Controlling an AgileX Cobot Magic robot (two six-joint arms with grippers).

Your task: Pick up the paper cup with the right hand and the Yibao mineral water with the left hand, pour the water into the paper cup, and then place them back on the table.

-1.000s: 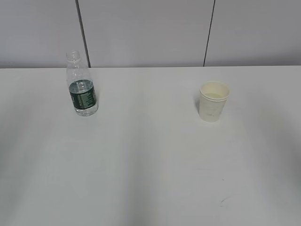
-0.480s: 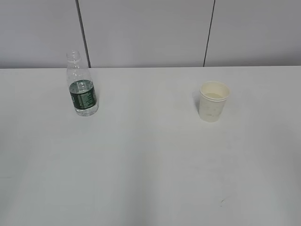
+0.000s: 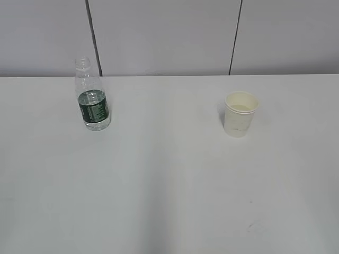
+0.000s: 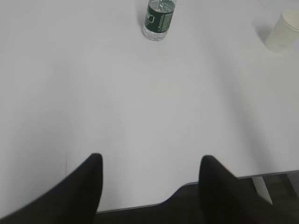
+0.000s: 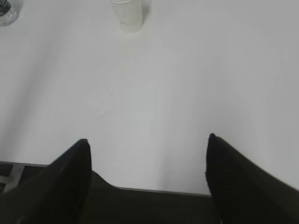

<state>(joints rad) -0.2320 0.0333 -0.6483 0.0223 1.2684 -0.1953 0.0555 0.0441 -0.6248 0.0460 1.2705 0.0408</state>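
Nothing on the table (image 3: 169, 185) moved; bottle (image 3: 92, 98) upper left, cup (image 3: 241, 114) right. Both grippers (image 4: 149, 186) (image 5: 147, 179) gape empty; a hard squeeze might crush the cup.

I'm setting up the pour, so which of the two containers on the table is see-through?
The bottle, on the left of the exterior view: clear plastic with a dark green label and no cap. The paper cup on the right is opaque cream-white.

A pale grey panelled wall (image 3: 169, 37) is seen in the exterior view, divided by two dark vertical seams (image 3: 93, 37), while a dark floor (image 4: 275, 189) is glimpsed beneath the grippers' fingertips.
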